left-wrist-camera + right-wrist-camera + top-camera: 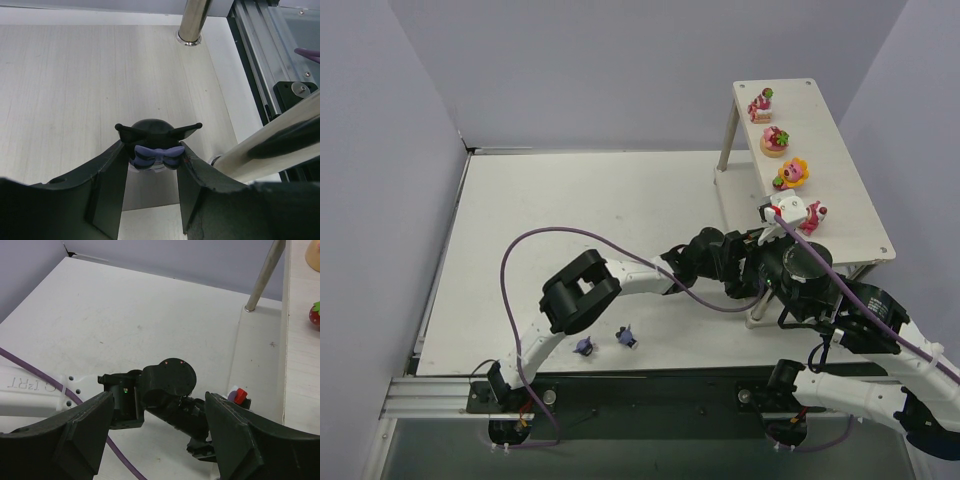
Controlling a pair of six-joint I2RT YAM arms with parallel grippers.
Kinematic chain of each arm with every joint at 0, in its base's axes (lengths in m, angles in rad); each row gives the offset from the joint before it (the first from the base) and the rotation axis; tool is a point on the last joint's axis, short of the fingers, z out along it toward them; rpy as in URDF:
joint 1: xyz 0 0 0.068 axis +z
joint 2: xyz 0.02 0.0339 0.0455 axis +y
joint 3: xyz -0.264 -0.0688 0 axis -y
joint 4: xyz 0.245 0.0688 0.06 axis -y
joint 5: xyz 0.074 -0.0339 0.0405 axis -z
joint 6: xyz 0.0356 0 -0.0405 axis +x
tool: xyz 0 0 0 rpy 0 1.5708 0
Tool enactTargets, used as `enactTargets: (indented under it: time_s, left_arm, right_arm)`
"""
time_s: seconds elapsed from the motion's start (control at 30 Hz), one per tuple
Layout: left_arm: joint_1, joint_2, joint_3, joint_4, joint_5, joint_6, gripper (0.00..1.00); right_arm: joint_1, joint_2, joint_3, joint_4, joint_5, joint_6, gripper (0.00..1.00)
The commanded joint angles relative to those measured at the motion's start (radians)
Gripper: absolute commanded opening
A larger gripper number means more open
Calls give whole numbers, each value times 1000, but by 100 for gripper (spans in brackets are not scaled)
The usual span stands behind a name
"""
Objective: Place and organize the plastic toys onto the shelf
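Note:
The off-white shelf point(845, 170) stands at the right. Four bright toys line its top board: a pink one point(761, 103), a red one point(775, 140), a yellow-orange one point(792, 173) and a white-pink one point(800, 214). Two dark blue-purple toys point(583, 347) point(626, 337) lie on the table near the front. My left gripper point(155, 162) is shut on a dark toy with a blue bow point(156, 152), low over the shelf's lower board point(100, 75). My right gripper point(159, 399) is open and empty, just above the left wrist point(167, 380). The left wrist camera's purple cable and red-and-white plug show beside it.
A metal shelf leg point(192, 20) stands ahead of the left gripper, and another slants close on its right point(270, 145). In the top view the two arms cross under the shelf's near end point(770, 265). A purple cable point(550, 235) loops over the table. Walls close the back and left.

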Motion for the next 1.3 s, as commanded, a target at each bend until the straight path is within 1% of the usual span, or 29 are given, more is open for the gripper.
enactTargets:
  time_s: [0.0, 0.07, 0.17, 0.2, 0.37, 0.4, 0.43, 0.53, 0.67, 0.83, 0.97, 1.0, 1.03, 1.1, 1.17, 1.27]
  left_arm:
    - [-15, 0, 44, -75, -34, 69, 32]
    - [-18, 1, 50, -83, -43, 75, 34]
    - [-18, -2, 48, -86, -45, 77, 40]
    - [-18, -3, 48, -86, -46, 77, 46]
    - [-18, -13, 36, -82, -48, 80, 53]
    - [-18, -13, 33, -77, -48, 80, 55]
    - [-18, -17, 28, -74, -48, 80, 62]
    - [-20, -25, 13, -57, -47, 77, 69]
    - [-18, -31, 2, -45, -42, 77, 74]
    - [-18, -45, -15, -42, -39, 81, 74]
    - [-18, -78, -62, -11, -59, 93, 80]
    - [-18, -89, -81, 5, -62, 93, 85]
    - [-18, -115, -122, 22, -72, 93, 87]
    - [-17, -153, -154, 56, -83, 98, 92]
    - [-17, -174, -191, 67, -99, 104, 95]
    - [-15, -209, -231, 75, -131, 113, 97]
  right_arm:
    - [-9, -6, -6, 10, 28, -7, 74]
    - [-9, -7, -4, 10, 28, -8, 74]
    - [-9, -6, -6, 8, 33, -8, 74]
    - [-9, -9, -4, 10, 33, -8, 74]
    - [-9, -12, -6, 10, 40, -10, 74]
    - [-9, -12, -7, 8, 42, -11, 74]
    - [-9, -13, -6, 10, 42, -11, 74]
    - [-9, -15, -9, 10, 45, -13, 74]
    - [-10, -15, -7, 10, 51, -13, 74]
    - [-10, -12, -6, 10, 54, -14, 74]
    - [-12, -12, -7, 10, 56, -13, 74]
    - [-12, -12, -6, 8, 57, -11, 74]
    - [-13, -10, -6, 10, 56, -10, 74]
    - [-15, -10, -7, 8, 56, -8, 74]
    - [-21, -7, -7, 8, 54, -5, 74]
    - [-22, -6, -4, 10, 53, -4, 74]
